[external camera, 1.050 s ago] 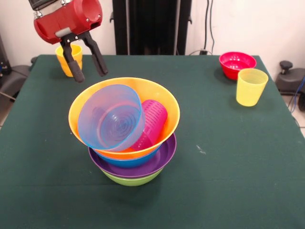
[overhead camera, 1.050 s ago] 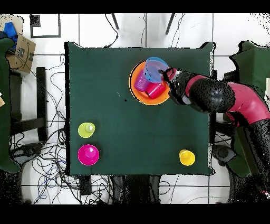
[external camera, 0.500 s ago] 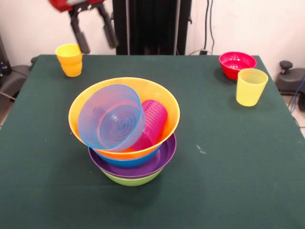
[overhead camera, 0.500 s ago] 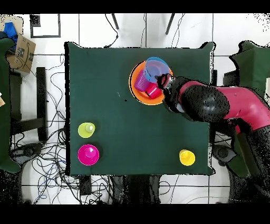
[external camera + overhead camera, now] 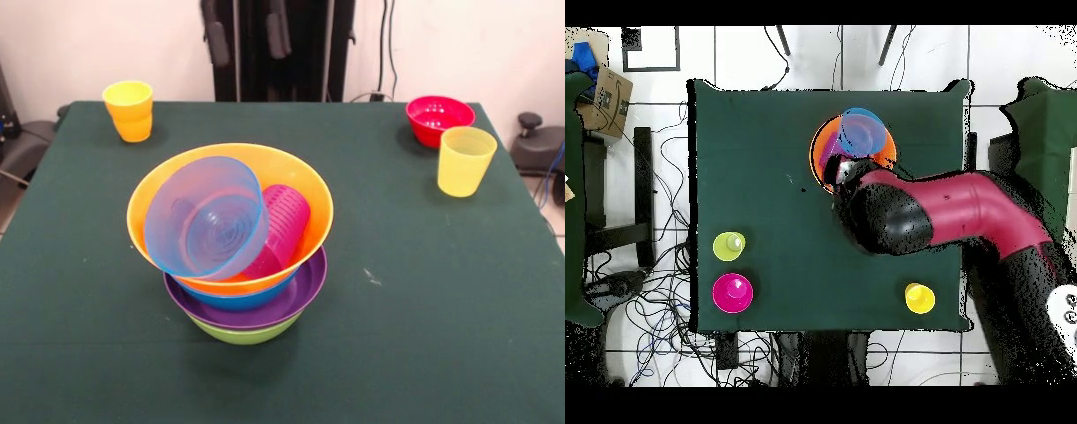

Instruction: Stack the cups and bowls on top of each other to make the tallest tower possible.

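Red and black arm [image 5: 965, 215] over green table [image 5: 765, 150], covering part of orange bowl [image 5: 823, 150] — translucent blue bowl [image 5: 862, 132] tilted inside. Pale yellow cup [image 5: 729, 245] just beside red-pink bowl [image 5: 732, 292]; orange-yellow cup [image 5: 919, 297] well apart.

So I'm looking at the desk [image 5: 424, 336], covered in dark green cloth, with a little pale scuff right of the middle in my front view. Sitting straight on it: the tower [image 5: 231, 243], roughly center, green bowl [image 5: 247, 334] at the bottom touching the cloth. An orange-yellow cup [image 5: 129, 110] stands upright at the far left corner. Over on the far right there's a red-pink bowl [image 5: 439, 119], with a pale yellow cup [image 5: 464, 161] just beside it, a bit nearer to me, also upright. From overhead those two sit close together, well apart from the tower.
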Motion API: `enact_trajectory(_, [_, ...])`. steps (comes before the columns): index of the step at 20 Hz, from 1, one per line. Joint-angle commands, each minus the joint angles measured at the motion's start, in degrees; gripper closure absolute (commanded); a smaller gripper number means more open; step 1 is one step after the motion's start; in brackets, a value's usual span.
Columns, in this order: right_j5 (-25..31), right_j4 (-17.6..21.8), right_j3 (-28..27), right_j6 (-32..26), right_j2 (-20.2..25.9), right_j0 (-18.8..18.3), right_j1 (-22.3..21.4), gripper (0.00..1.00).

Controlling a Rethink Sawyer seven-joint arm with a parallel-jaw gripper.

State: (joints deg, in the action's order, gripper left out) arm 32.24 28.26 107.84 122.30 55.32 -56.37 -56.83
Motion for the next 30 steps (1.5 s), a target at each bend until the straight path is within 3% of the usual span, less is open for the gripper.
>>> enact_trajectory(1, [-8.2, 7.1, 9.6, 5.6, -8.6, 3.4, -1.0, 0.00])
enact_trajectory(6, [-14.6, 8.5, 12.1, 6.6, -12.4, 5.1, -0.1, 0.00])
enact_trajectory(12, [-24.2, 11.1, 13.0, 12.7, -24.7, 14.5, 1.7, 0.00])
enact_trajectory(18, [-30.5, 8.5, 15.6, 13.9, -36.0, 23.6, 1.6, 0.00])
enact_trajectory(25, [-35.6, 5.1, 19.4, 12.8, -45.5, 30.8, 0.3, 0.00])
enact_trajectory(30, [-36.2, 4.3, 21.5, 10.6, -47.2, 30.9, -0.9, 0.00])
